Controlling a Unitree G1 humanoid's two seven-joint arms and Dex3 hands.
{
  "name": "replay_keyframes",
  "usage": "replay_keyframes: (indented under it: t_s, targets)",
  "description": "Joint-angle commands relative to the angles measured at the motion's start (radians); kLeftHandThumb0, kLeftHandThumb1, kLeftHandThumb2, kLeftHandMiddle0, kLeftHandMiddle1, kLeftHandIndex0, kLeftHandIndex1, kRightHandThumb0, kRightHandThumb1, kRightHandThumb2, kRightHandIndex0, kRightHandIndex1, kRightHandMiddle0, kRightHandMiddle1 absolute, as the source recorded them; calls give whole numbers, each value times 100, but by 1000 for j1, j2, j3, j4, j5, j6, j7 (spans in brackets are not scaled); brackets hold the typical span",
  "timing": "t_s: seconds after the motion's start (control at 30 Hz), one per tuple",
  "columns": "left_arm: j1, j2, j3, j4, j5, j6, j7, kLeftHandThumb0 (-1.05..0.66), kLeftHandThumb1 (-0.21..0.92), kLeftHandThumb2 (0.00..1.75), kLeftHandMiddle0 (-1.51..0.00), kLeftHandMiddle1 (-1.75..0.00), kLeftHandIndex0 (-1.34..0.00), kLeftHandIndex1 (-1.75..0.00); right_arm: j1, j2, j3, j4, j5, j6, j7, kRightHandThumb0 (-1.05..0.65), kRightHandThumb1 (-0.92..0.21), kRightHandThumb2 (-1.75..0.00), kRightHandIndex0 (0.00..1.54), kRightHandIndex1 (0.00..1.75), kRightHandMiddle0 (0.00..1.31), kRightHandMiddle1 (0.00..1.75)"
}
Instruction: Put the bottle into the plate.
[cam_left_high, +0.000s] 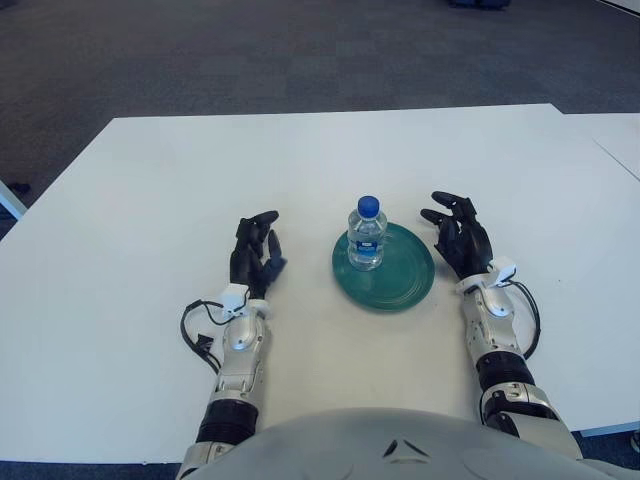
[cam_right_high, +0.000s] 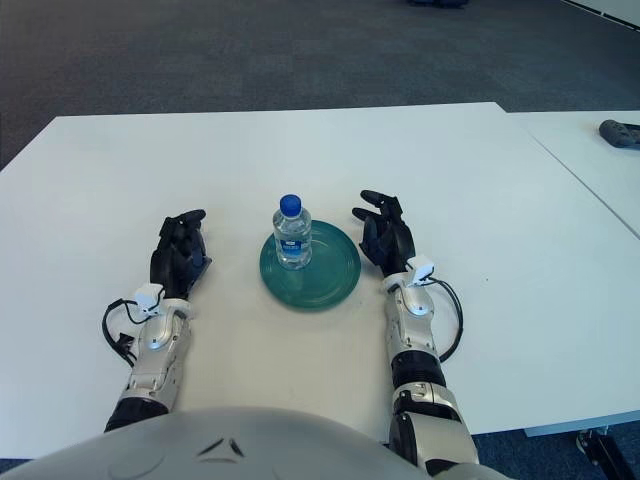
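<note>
A small clear water bottle (cam_left_high: 366, 235) with a blue cap stands upright on the left part of a round green plate (cam_left_high: 400, 280) on the white table. My right hand (cam_left_high: 458, 232) is just right of the plate, fingers spread and empty, apart from the bottle. My left hand (cam_left_high: 256, 250) is left of the plate, fingers loosely open and empty.
The white table (cam_left_high: 150, 200) stretches wide around the plate. A second white table (cam_right_high: 590, 170) adjoins at the right, with a dark object (cam_right_high: 620, 132) on it. Dark carpet lies beyond the far edge.
</note>
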Motion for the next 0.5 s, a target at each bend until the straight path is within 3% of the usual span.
replay_keyframes:
  t_s: [0.0, 0.07, 0.13, 0.23, 0.47]
  targets:
    - [55, 18, 17, 62, -41, 56, -79, -44, 76, 84, -63, -80, -43, -111, 160, 31, -17, 126, 20, 47, -6, -54, -88, -74, 47, 105, 10, 110]
    - [56, 15, 23, 59, -51, 58, -96, -44, 74, 86, -64, -82, -44, -111, 160, 31, -18, 126, 21, 48, -8, -54, -87, -74, 47, 105, 10, 110]
    - [57, 12, 30, 56, -58, 60, -106, -39, 84, 59, -64, -85, -38, -140, 160, 32, -19, 127, 21, 47, -10, -55, -87, -74, 48, 106, 11, 110]
    - [59, 7, 38, 53, -59, 59, -110, -36, 90, 46, -64, -87, -35, -154, 160, 31, -19, 127, 19, 45, -12, -55, -87, -74, 48, 106, 11, 110]
    - [59, -10, 57, 73, -43, 25, -92, -35, 92, 44, -60, -86, -29, -164, 172, 36, -12, 110, 15, 41, -10, -56, -87, -74, 47, 106, 10, 110]
